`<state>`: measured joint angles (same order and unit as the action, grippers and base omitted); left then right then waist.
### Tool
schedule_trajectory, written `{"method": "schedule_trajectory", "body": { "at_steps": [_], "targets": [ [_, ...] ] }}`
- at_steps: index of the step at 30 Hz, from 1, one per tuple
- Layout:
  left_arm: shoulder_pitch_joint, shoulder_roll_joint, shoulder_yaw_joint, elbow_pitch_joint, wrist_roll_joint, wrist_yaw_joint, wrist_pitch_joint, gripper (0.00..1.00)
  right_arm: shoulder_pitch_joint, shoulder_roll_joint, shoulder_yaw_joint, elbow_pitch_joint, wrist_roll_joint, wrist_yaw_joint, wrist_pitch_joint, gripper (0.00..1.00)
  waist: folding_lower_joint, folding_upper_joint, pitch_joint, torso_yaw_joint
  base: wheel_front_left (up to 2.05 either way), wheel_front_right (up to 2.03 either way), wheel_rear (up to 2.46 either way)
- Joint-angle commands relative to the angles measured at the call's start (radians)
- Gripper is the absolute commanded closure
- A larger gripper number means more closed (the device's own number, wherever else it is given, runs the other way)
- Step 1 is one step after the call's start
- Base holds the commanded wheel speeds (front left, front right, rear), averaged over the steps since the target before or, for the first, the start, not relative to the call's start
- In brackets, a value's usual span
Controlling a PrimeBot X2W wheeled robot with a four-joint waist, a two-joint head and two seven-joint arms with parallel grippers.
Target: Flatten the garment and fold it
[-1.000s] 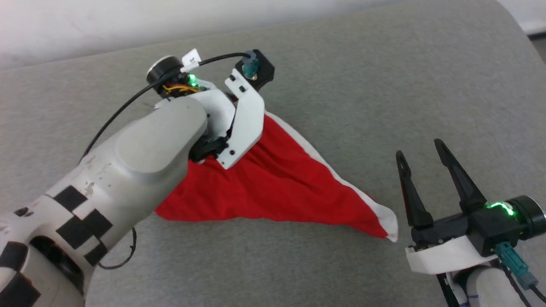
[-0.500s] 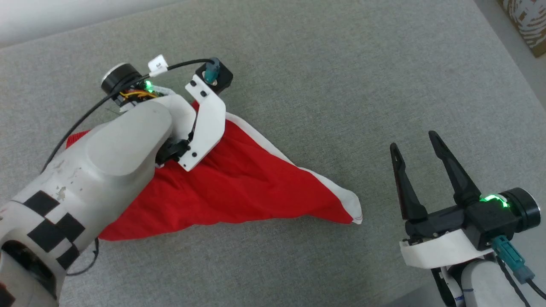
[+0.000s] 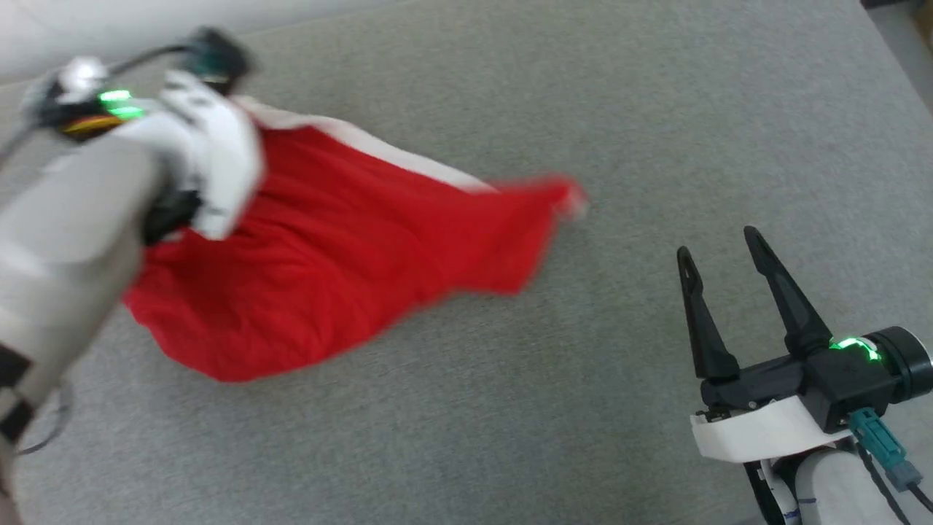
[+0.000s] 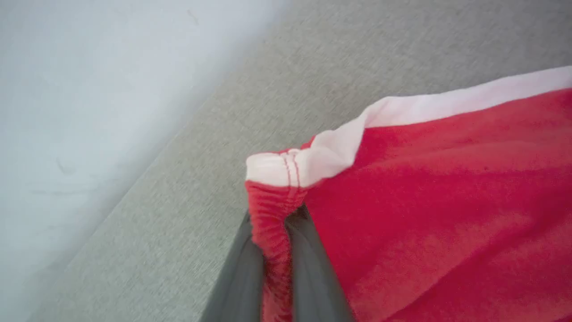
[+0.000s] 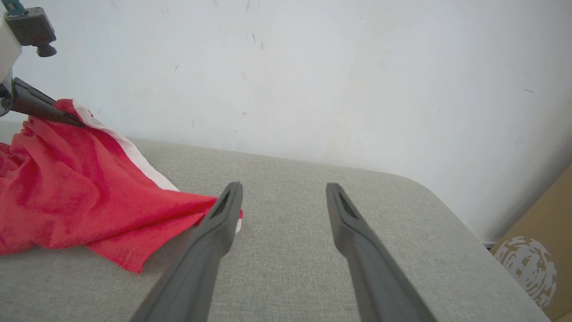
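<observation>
Garment (image 3: 328,248): bunched, one corner raised, rest trailing on grey fabric-covered surface (image 3: 510,408) | left end effector (image 4: 275,223): clamped on elastic waistband corner | right end effector (image 3: 716,244): spread wide, empty, near free tip | handling: judged light, limp, crease-prone; grip at white-banded corner.

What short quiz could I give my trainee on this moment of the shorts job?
1. True or false: the right gripper is shut on the garment.
2. What does the left gripper clamp? A) a corner of the garment B) a cable C) nothing
3. Fill in: the band along the garment's edge is ___.
Key: 1 false, it is open and off the garment; 2 A; 3 white.
</observation>
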<state>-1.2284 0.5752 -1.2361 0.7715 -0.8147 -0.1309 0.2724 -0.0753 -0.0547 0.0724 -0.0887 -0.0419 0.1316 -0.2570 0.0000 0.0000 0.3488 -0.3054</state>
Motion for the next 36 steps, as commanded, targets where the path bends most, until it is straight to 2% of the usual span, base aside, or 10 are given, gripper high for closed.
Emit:
{"method": "schedule_trajectory", "body": {
  "at_steps": [1, 8, 9, 10, 17, 22, 26, 29, 32, 36],
  "targets": [
    [0.009, 0.017, 0.003, 0.061, -0.01, 0.001, -0.011, 1.0, 0.003, 0.004, 0.009, -0.002, -0.007, -0.001, -0.005, 0.0, 0.0, 0.0, -0.005, 0.014, 0.0, 0.0, 0.0],
    [0.074, 0.004, 0.024, 0.209, -0.054, 0.014, -0.05, 1.0, -0.003, 0.004, 0.012, 0.003, -0.008, -0.001, -0.005, 0.0, 0.0, 0.0, 0.002, 0.021, 0.0, 0.0, 0.0],
    [0.078, -0.006, 0.029, 0.222, -0.06, 0.014, -0.06, 0.79, -0.001, 0.004, 0.007, 0.003, -0.009, -0.001, -0.005, 0.0, 0.0, 0.0, 0.0, 0.028, 0.0, 0.0, 0.0],
    [0.077, -0.015, 0.03, 0.23, -0.059, 0.014, -0.078, 0.0, 0.002, 0.004, 0.004, 0.004, -0.01, -0.001, -0.005, 0.0, 0.0, 0.0, -0.004, 0.037, 0.0, 0.0, 0.0],
    [0.033, -0.06, 0.039, 0.223, -0.013, 0.025, -0.312, 0.0, 0.022, -0.009, -0.007, 0.007, -0.019, -0.001, -0.005, 0.0, 0.0, 0.0, -0.064, 0.12, 0.0, 0.0, 0.0],
    [-0.009, -0.072, 0.021, 0.186, 0.024, 0.018, -0.359, 0.0, 0.046, -0.021, -0.002, 0.013, -0.021, -0.001, -0.005, 0.0, 0.0, 0.0, -0.108, 0.179, 0.0, 0.0, 0.0],
    [-0.017, -0.087, -0.002, 0.103, -0.01, 0.003, -0.238, 0.0, 0.059, -0.024, 0.001, 0.016, -0.024, -0.001, -0.005, 0.0, 0.0, 0.0, -0.132, 0.199, 0.0, 0.0, 0.0],
    [-0.001, -0.084, -0.028, -0.041, -0.047, 0.001, -0.106, 0.0, 0.062, -0.025, 0.006, 0.018, -0.023, -0.001, -0.005, 0.0, 0.0, 0.0, -0.139, 0.198, 0.0, 0.0, 0.0],
    [0.041, -0.055, -0.041, -0.208, -0.095, 0.001, 0.069, 0.0, 0.063, -0.024, 0.015, 0.018, -0.02, -0.001, -0.005, 0.0, 0.0, 0.0, -0.137, 0.186, 0.0, 0.0, 0.0],
    [0.129, -0.002, -0.044, -0.382, -0.079, 0.0, 0.287, 0.0, 0.053, -0.021, 0.025, 0.019, -0.012, -0.001, -0.005, 0.0, 0.0, 0.0, -0.115, 0.155, 0.0, 0.0, 0.0]
  ]
}}
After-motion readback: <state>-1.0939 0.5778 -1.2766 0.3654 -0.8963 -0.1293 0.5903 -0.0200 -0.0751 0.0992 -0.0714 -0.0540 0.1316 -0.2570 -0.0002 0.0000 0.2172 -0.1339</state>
